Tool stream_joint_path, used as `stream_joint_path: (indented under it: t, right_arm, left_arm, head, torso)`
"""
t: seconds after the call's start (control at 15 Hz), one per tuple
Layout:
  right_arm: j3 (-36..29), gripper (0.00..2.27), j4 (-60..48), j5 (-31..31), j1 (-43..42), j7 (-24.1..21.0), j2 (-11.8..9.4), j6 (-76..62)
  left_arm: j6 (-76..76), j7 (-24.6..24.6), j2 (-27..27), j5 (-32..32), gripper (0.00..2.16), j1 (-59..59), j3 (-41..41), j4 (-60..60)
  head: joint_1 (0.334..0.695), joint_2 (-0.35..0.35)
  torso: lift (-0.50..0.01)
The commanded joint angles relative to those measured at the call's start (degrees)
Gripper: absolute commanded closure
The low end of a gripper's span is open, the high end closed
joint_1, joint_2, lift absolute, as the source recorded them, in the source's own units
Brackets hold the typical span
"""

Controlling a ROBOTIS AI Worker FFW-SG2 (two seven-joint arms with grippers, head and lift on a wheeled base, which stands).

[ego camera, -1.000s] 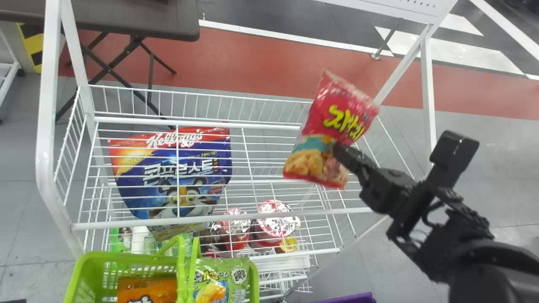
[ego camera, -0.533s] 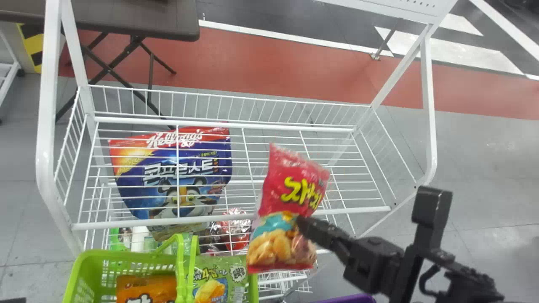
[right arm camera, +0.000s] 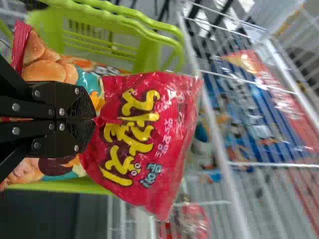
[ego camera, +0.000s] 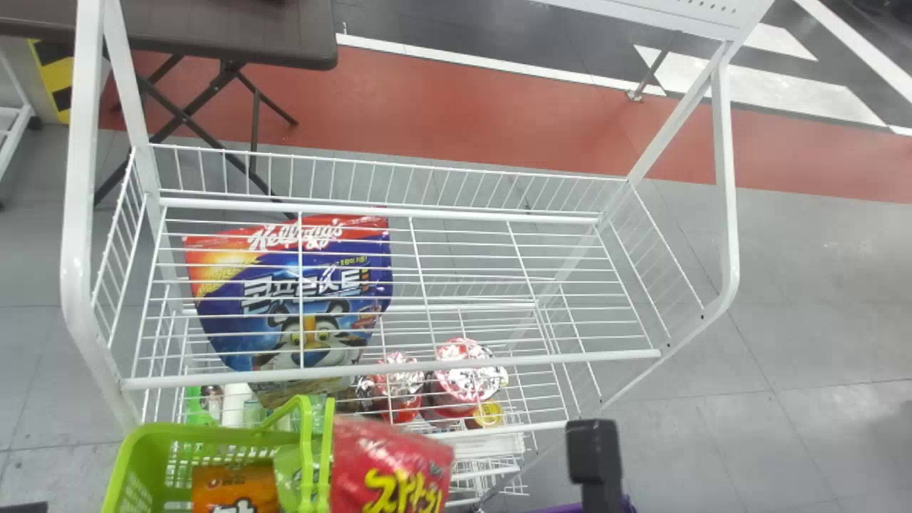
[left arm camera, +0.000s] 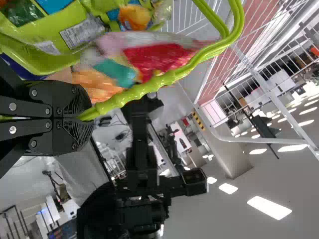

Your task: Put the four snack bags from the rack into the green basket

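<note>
Head view: the glossy red plastic snack bag (ego camera: pixel 388 459) hangs at the right side of the lime-green plastic basket (ego camera: pixel 206 434), so I should ease it inward, clear of the looped green handle (ego camera: pixel 326 438), and lower it before release. My right claw (right arm camera: pixel 95 119) is pinched narrow on the bag's middle; my left claw (left arm camera: pixel 90 117) is shut empty beside the handle.

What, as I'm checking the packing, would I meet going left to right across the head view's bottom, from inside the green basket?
Orange snack bag, green snack bag, red snack bag, black part of the right arm.
</note>
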Motion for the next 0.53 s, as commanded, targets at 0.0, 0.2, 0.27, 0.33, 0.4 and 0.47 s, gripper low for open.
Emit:
stream_joint_path:
  t: [0.0,0.2,0.27,0.33,0.4,0.47]
  right_arm:
    - [3.2,2.24,0.5,1.4,0.2,-0.1,-0.5,1.0]
    - [5.5,2.24,0.2,1.3,0.2,-0.6,-0.8,0.6]
    - [6.6,2.24,0.3,1.8,0.2,-1.6,-0.8,-2.2]
    - [7.6,2.24,0.5,2.2,0.2,-3.3,-0.9,-5.7]
    - [8.4,2.24,0.9,2.3,0.1,-4.6,-0.9,-9.1]
    - [9.1,2.24,1.3,2.4,0.0,-6.0,-0.9,-12.6]
  left_arm:
    - [0.0,0.0,0.0,0.0,1.84,0.0,-0.3,-0.1]
    - [0.0,-0.1,0.0,0.0,1.84,0.0,-0.3,-0.2]
    - [0.0,-0.1,0.0,-0.1,1.84,0.1,-0.3,-0.3]
    - [0.2,-0.1,0.0,-0.2,1.84,0.1,-0.4,-0.3]
    - [0.2,-0.1,0.0,-0.2,1.84,0.2,-0.6,-0.4]
    - [0.2,0.0,0.0,-0.4,1.84,0.3,-0.8,-0.6]
  head:
    - [0.695,-0.350]
    - [0.695,-0.350]
    - [0.695,-0.350]
    - [0.695,-0.350]
    - [0.695,-0.350]
    - [0.695,-0.348]
  torso:
    - [-0.007]
    - [-0.007]
    - [-0.007]
    - [-0.007]
    - [-0.007]
    - [-0.007]
